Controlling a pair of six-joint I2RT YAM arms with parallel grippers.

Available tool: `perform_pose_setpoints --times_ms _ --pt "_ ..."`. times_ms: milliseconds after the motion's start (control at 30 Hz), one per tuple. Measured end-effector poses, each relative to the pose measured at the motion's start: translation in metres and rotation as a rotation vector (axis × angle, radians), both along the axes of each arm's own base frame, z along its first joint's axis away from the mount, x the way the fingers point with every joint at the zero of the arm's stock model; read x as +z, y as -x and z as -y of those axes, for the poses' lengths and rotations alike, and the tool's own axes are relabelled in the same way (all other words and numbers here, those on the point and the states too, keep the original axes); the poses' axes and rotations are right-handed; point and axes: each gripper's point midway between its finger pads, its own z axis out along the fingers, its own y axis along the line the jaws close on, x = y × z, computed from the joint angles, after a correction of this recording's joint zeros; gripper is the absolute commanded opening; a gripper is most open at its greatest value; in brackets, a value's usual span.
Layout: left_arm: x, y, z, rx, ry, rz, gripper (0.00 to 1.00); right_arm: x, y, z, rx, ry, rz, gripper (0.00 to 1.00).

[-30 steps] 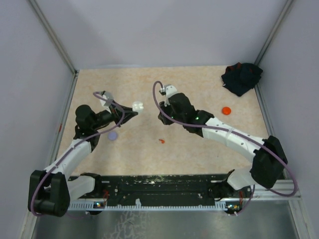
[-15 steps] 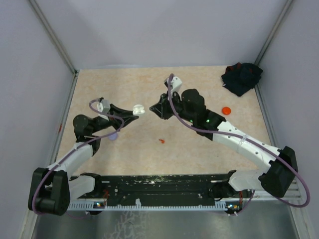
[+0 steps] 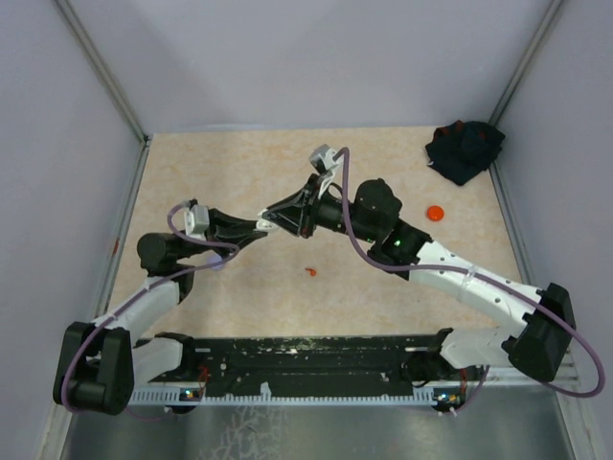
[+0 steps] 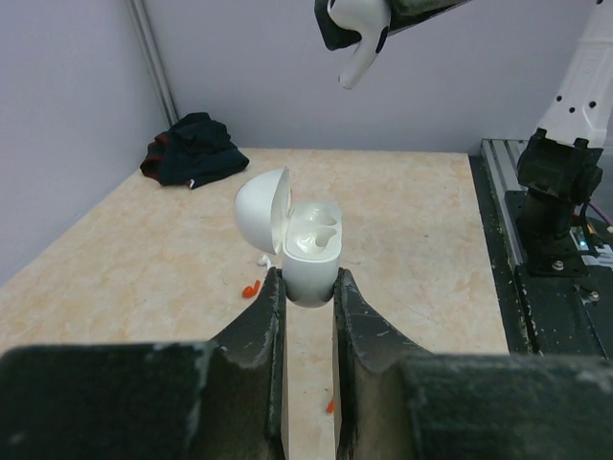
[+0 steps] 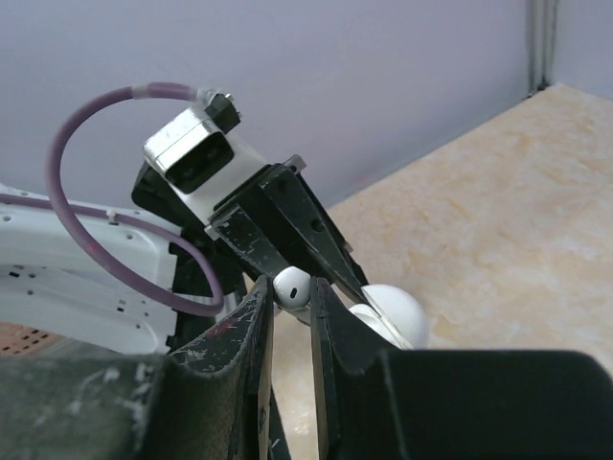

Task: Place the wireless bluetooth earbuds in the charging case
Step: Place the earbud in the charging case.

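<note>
Since the sockets must face the incoming bud, my left gripper (image 4: 308, 287) clamps the charging case (image 4: 312, 251) lid-open; my right gripper (image 5: 288, 305) pinches a white earbud (image 4: 361, 43) near those fingertips, apart from the case.

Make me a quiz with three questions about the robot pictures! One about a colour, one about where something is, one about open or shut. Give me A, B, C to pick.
1. What colour is the charging case in the left gripper?
A. white
B. orange
C. black

2. Where is the earbud?
A. in the left gripper
B. pinched in the right gripper
C. inside the case

3. The case's lid is:
A. shut
B. open
C. gone

Answers:
1 A: the case is plain white.
2 B: the right wrist view shows it between that gripper's fingers.
3 B: the lid is tipped back and the slots show.
</note>
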Motion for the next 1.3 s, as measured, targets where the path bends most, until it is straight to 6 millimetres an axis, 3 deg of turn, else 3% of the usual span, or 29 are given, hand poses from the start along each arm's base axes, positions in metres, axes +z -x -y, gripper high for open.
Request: perform_pose_setpoints --times_ms 233,633,1300 --pt "0.005 0.013 0.0 -0.033 0.001 0.072 0.07 -0.003 0.016 -0.016 0.073 -0.03 0.008 0.18" --pt "0.016 0.025 0.0 -0.058 0.029 0.13 0.07 -0.03 0.018 -0.027 0.097 -0.001 -0.037 0.18" --pt "0.013 0.027 -0.001 -0.058 0.035 0.106 0.06 -0.036 0.016 -0.022 0.055 -0.013 -0.062 0.18"
